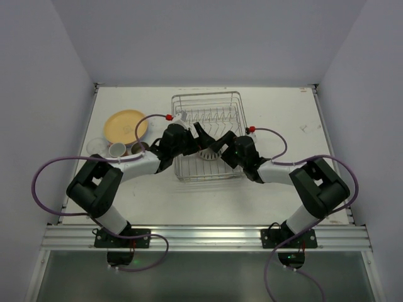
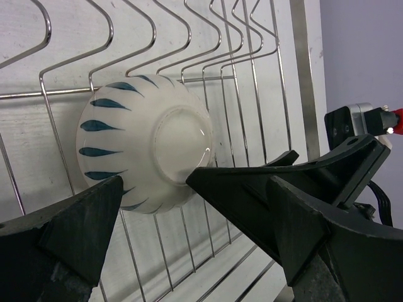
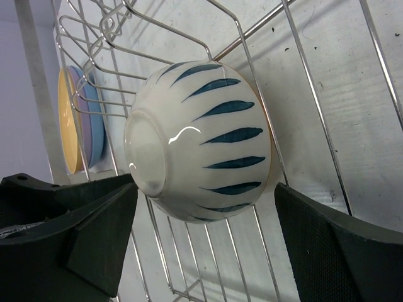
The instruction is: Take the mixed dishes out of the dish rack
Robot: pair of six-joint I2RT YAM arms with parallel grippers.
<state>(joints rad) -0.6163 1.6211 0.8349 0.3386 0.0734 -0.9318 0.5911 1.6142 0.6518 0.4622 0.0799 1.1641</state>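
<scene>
The white ribbed bowl, blue-striped, lies foot-up on the floor wires of the dish rack, toward its near side. It looks like the only dish still inside. The yellow-orange, purple and blue plates sit stacked on the tabletop left of the rack. The small cups are clustered just beside them, too small to tell apart. I judge the unloading nearly done, with one lift left.

The left arm and right arm both reach into the rack. Each arm's jaws are spread wide around the bowl and grip nothing.

The upright prongs stand just behind the bowl and the rack's rim surrounds it. The arms crowd each other. Bare tabletop lies right of the rack.
</scene>
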